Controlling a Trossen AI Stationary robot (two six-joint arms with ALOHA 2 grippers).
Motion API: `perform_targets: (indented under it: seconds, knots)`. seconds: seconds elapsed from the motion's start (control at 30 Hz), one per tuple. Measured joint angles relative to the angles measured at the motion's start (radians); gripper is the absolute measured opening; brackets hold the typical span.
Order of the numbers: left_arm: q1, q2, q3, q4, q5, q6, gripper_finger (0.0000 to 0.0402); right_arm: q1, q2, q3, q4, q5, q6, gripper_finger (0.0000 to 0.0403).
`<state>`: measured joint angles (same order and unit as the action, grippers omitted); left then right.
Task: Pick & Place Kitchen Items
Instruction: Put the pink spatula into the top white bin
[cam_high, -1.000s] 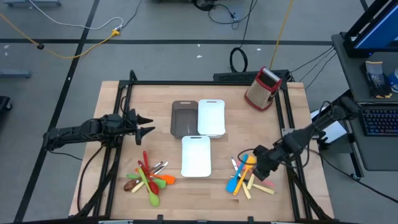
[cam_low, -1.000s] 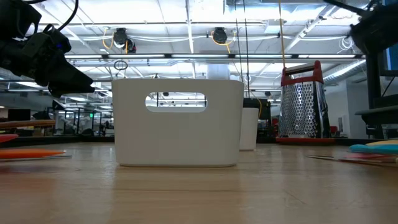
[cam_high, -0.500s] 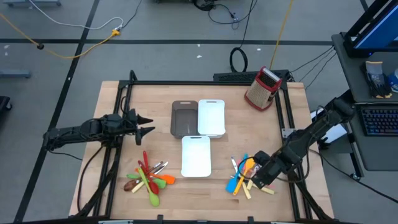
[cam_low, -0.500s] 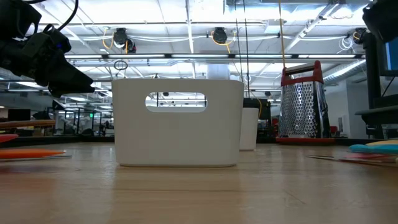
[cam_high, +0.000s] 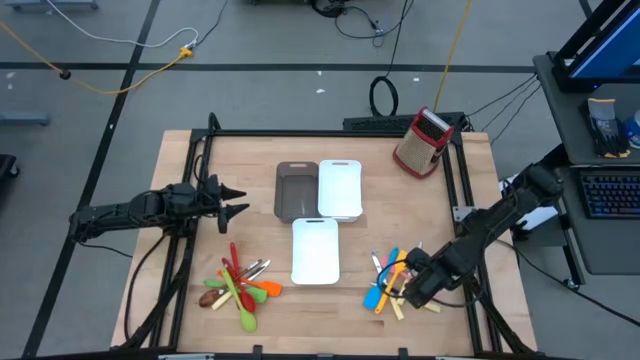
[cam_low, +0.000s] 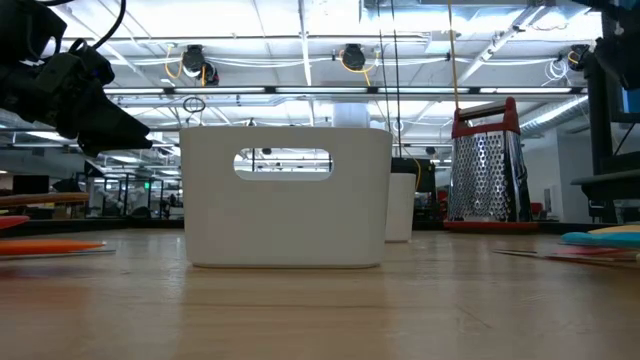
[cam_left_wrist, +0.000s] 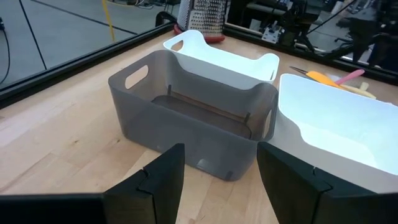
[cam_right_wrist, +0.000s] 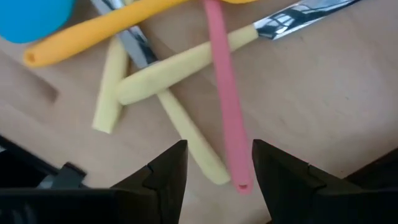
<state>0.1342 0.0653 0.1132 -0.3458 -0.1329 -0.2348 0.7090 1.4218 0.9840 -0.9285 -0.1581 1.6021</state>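
Two heaps of kitchen items lie on the wooden table. The right heap (cam_high: 392, 278) has a blue spoon (cam_right_wrist: 28, 15), an orange handle (cam_right_wrist: 93, 28), a pink handle (cam_right_wrist: 225, 106) and cream-handled knives (cam_right_wrist: 180, 127). My right gripper (cam_high: 405, 287) hangs open just above it, pointing steeply down, its fingers (cam_right_wrist: 165, 180) on either side of a cream handle and the pink handle's end, touching nothing. The left heap (cam_high: 238, 283) holds red, green, orange and brown utensils. My left gripper (cam_high: 240, 200) waits open at the table's left, facing the dark-brown bin (cam_left_wrist: 186, 118).
Three bins stand mid-table: the dark-brown one (cam_high: 295, 190), a white one (cam_high: 340, 188) beside it, and another white one (cam_high: 316, 250) nearer the front. A red-and-metal box grater (cam_high: 422, 142) stands at the far right corner. A black frame rail (cam_high: 465, 200) runs along the right edge.
My right gripper has moved toward the table's near edge and sunk lower over the right heap, tipping to point more steeply down. Its fingers have stayed open.
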Motion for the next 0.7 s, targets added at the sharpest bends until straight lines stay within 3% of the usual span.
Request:
perform_targets:
  seconds: [0.7]
  knots:
    - [0.0,0.0,0.0,0.0,0.0,0.0,0.0207,0.0,0.063,0.0,0.011,-0.027,-0.101,0.0176]
